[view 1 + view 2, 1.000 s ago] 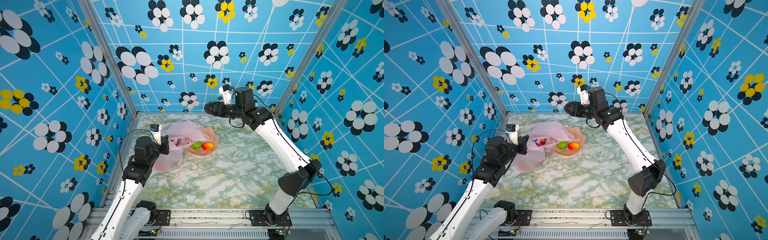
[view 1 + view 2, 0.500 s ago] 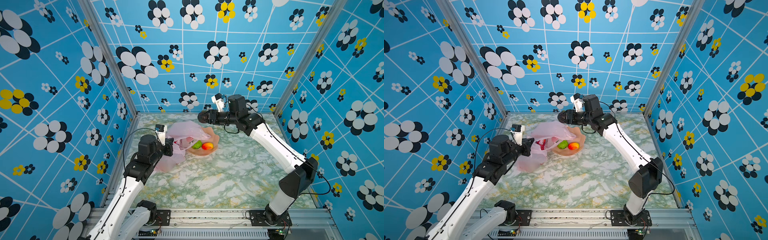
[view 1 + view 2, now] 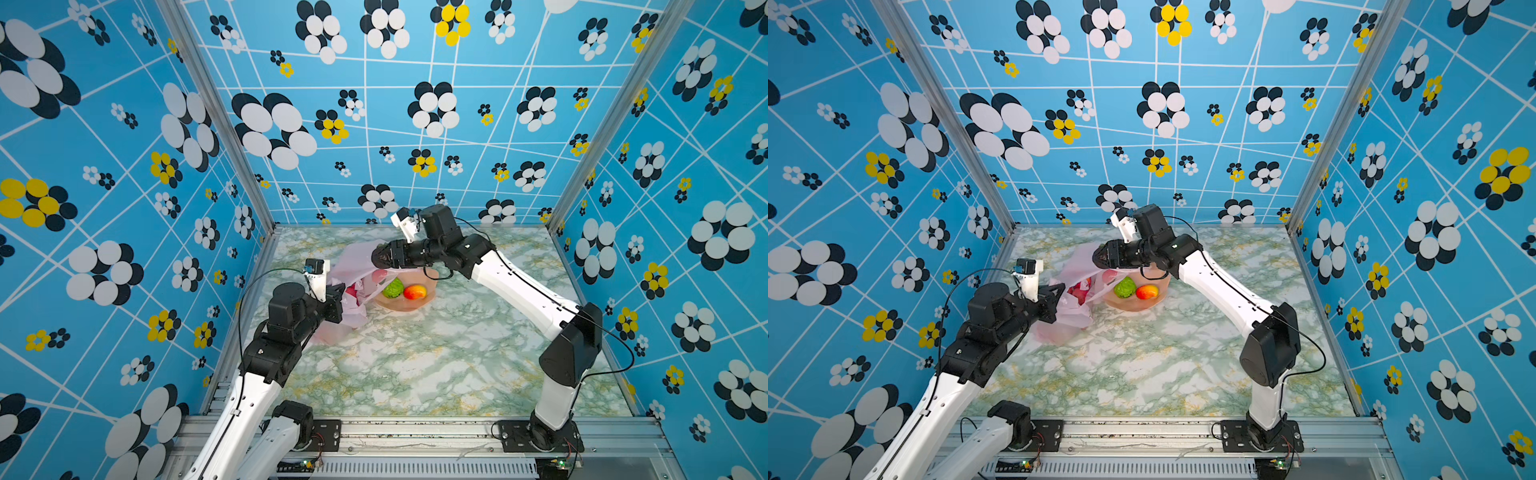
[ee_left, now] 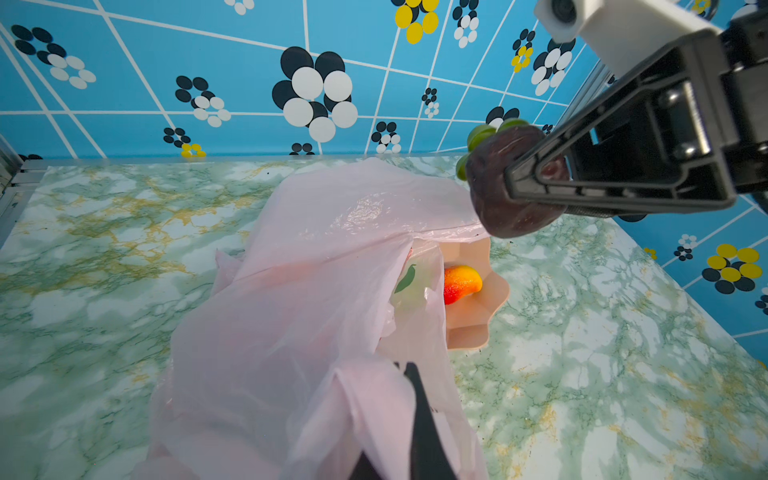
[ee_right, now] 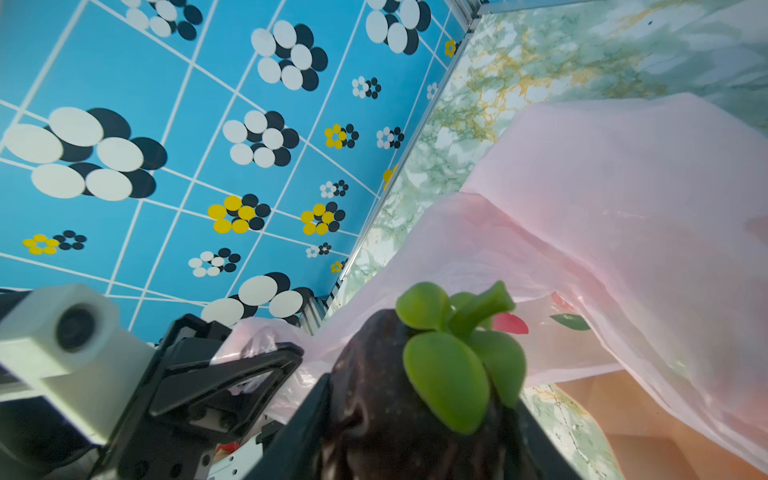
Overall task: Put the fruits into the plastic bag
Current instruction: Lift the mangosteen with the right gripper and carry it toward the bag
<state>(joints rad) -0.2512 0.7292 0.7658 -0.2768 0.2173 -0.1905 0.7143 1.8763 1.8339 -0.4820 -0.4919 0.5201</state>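
Observation:
My left gripper (image 3: 341, 297) (image 3: 1059, 293) is shut on an edge of the pale-pink plastic bag (image 3: 353, 266) (image 4: 311, 270), holding it up off the table; in the left wrist view the film covers all but one dark finger (image 4: 419, 415). My right gripper (image 3: 379, 257) (image 5: 415, 415) is shut on a dark purple fruit (image 4: 490, 187) (image 5: 374, 395) with green leaves, in the air just above the bag's top beside the bowl. A bumpy green fruit (image 3: 392, 288) (image 3: 1124, 287) and a yellow-red mango (image 3: 414, 291) (image 4: 461, 284) lie in the bowl. Red fruit (image 3: 351, 291) shows inside the bag.
The peach-pink scalloped bowl (image 3: 405, 308) (image 4: 478, 328) stands right against the bag, partly draped by it. The marble table (image 3: 415, 365) stretches bare toward the front and right. Blue patterned walls close the left, back and right sides.
My right gripper has carried the purple fruit leftward and down, from near the back wall to just over the bag. The left gripper has shifted slightly toward the bowl, bag still in its grip.

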